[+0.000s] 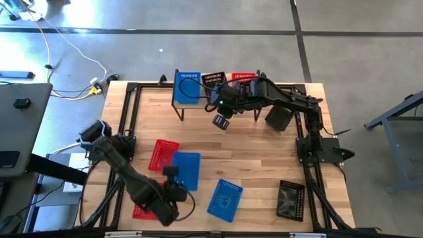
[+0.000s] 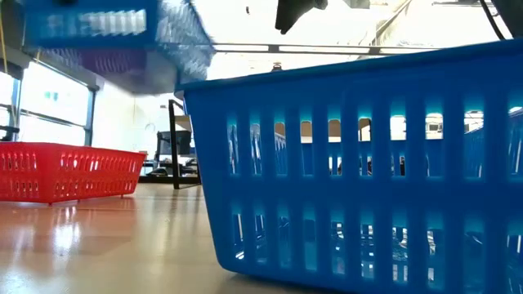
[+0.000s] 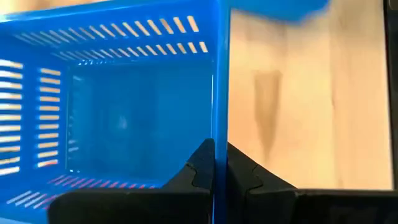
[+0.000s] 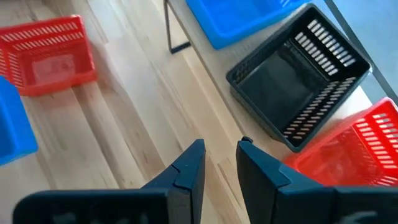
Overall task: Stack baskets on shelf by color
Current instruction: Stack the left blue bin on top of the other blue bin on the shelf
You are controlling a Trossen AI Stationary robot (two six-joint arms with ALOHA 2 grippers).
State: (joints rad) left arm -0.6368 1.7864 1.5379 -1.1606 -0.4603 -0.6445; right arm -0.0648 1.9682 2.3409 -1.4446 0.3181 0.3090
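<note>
Shelf [image 1: 198, 100] holds one blue, black, red basket each. Left gripper [image 3: 214, 163] clamps blue basket [image 1: 186, 168]; right gripper [image 4: 219, 163] parted, empty.

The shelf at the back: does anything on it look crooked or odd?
Yes. The black basket in the middle sits skewed on the shelf, turned at an angle between the blue basket and the red one. The right hand hovers near it, empty.
</note>
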